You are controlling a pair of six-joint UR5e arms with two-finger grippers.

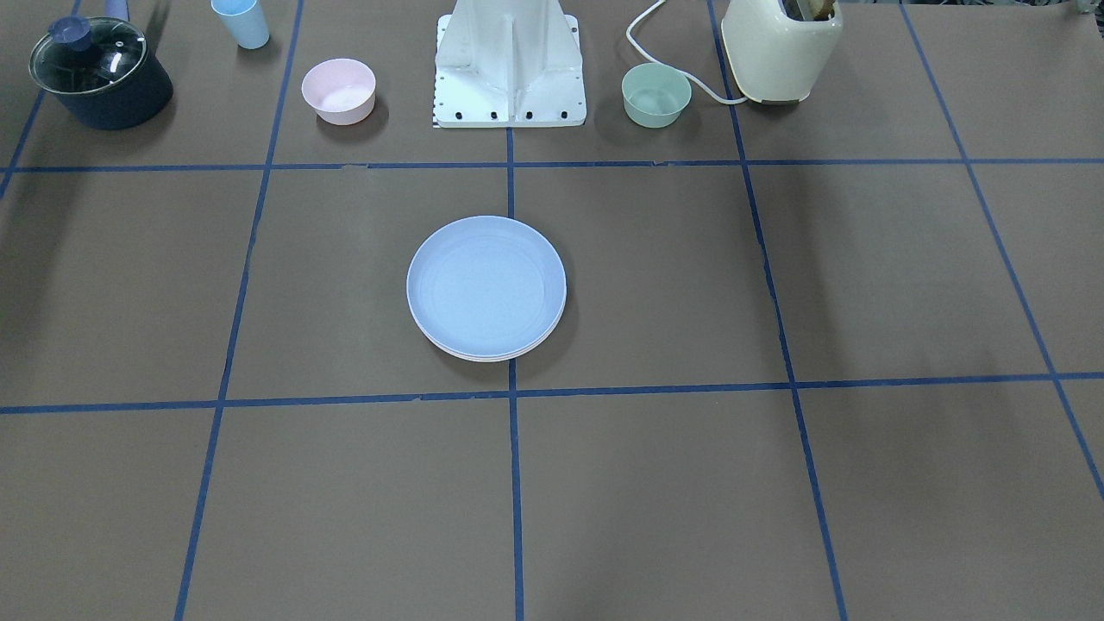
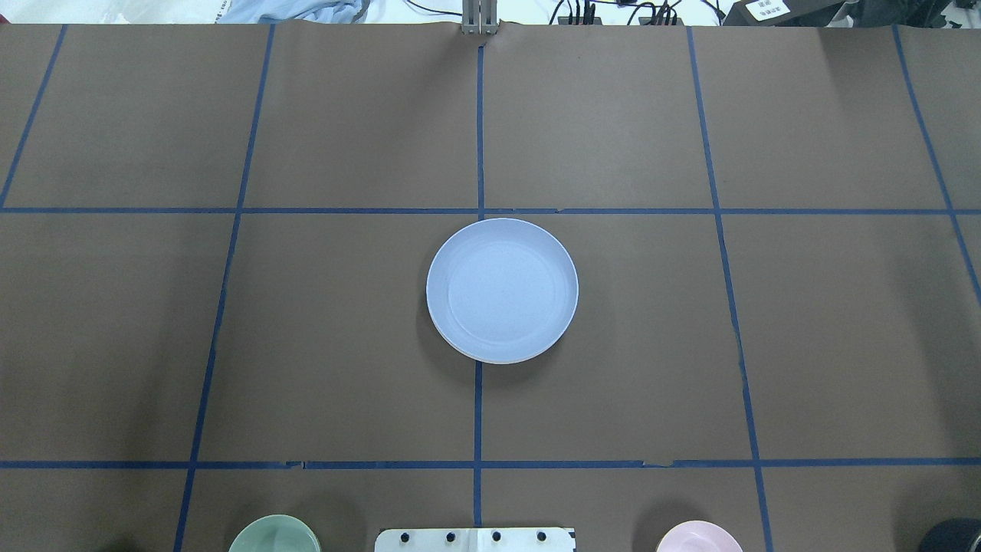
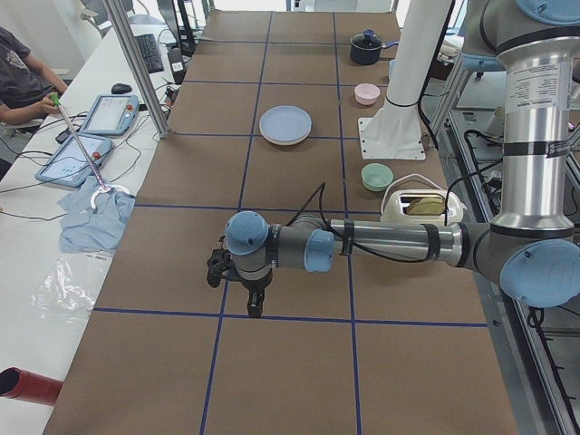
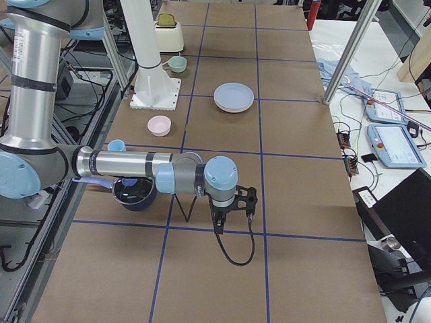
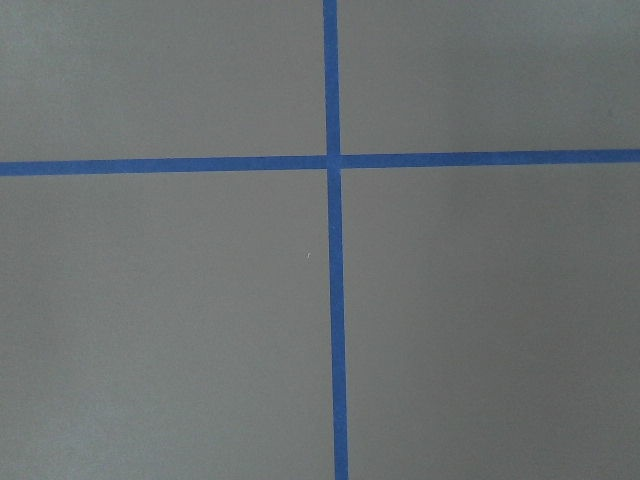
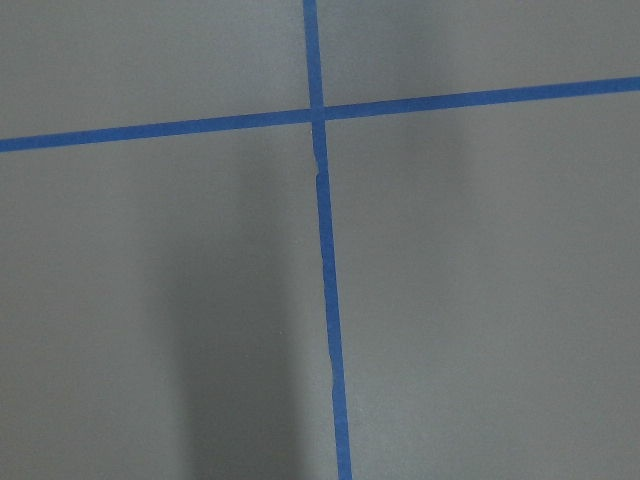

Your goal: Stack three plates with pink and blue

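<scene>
The three plates sit in one stack at the table's middle, with the light blue plate on top. It also shows in the overhead view and both side views. Only thin pale rims of the two lower plates peek out beneath it; I cannot tell their colours apart. My left gripper hangs over bare table far from the stack. My right gripper does the same at the other end. Both show only in side views, so I cannot tell whether they are open or shut.
By the robot base stand a small pink bowl, a mint-green bowl, a lidded dark pot, a light blue cup and a cream toaster. An operator sits beyond the table's far side.
</scene>
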